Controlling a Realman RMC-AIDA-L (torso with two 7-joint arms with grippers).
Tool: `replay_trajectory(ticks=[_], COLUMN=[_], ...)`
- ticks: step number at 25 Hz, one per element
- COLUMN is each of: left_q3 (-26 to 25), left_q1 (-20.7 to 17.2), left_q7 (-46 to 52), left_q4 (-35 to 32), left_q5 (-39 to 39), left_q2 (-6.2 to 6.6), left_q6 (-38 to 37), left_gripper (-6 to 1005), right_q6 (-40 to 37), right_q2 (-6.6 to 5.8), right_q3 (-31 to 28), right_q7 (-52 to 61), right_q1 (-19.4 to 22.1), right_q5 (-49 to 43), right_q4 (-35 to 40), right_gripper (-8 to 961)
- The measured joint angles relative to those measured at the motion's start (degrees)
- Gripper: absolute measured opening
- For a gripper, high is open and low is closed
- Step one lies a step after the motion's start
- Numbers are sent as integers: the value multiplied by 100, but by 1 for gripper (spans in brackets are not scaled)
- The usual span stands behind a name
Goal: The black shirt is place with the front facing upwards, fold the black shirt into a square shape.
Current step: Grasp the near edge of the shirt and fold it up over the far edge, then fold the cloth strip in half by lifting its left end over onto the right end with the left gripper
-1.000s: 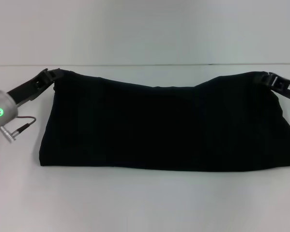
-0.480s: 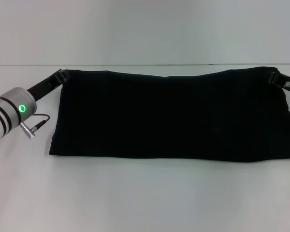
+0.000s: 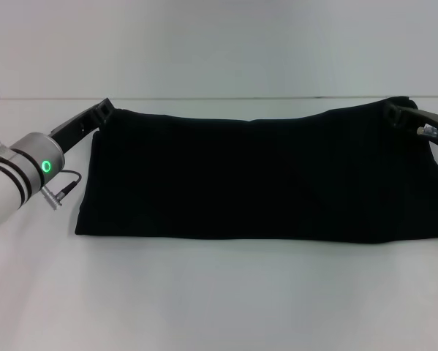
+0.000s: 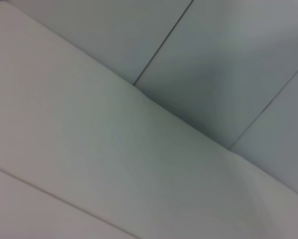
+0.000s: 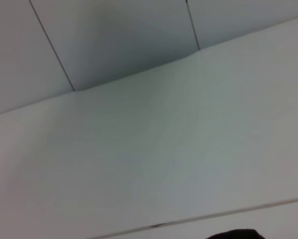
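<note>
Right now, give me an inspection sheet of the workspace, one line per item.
Surface: white table, bare in front of the cloth.
Job's things: black shirt lies as a wide folded band across the table; no lettering shows.
Clutter: nothing seen.
Grippers: left gripper at the shirt's far left corner; right gripper at its far right corner; cloth sits at both tips, and grip cannot be confirmed.
Cables: thin cable with a plug at the left wrist; another by the right wrist.
Surroundings: pale wall behind the table.
</note>
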State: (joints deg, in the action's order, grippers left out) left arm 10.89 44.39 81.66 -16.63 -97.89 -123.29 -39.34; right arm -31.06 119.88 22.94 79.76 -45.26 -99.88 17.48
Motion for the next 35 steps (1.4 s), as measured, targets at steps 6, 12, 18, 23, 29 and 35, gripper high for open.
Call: replay_trajectory(ticks=[6,12,18,23,29,35], left_q3=[-4,-9,-8,176,1547,1972], left_q1=[-8,-71,-250,-775,-1339,-1818], left_q7=[-80,-36,-1,1027,3172,4806], left_q4=[35,38,38,44,6,-669], left_q5=[136,160,271,210,142,-532], left_q2=[-2,-2,25,299,927,1109], left_q6=[182,184,-172,-1812,-2877,-3805], left_gripper=[276,421,591,736,811,861], right_q6=[256,273,-100,-2119,-4291,-4662], right_q2=[12,18,-31,-142,-257,-166], right_q3=[0,-36,-62,-39,303,953], right_q7=[-233,-213,-178,-377,-1436,-1867], right_q1=[-16,15,248,902,1338,1309], right_q5=[147,155,581,806,421,-362], right_q4=[-102,-140,-80,204,441,653], right_gripper=[286,533,728,733,740,845])
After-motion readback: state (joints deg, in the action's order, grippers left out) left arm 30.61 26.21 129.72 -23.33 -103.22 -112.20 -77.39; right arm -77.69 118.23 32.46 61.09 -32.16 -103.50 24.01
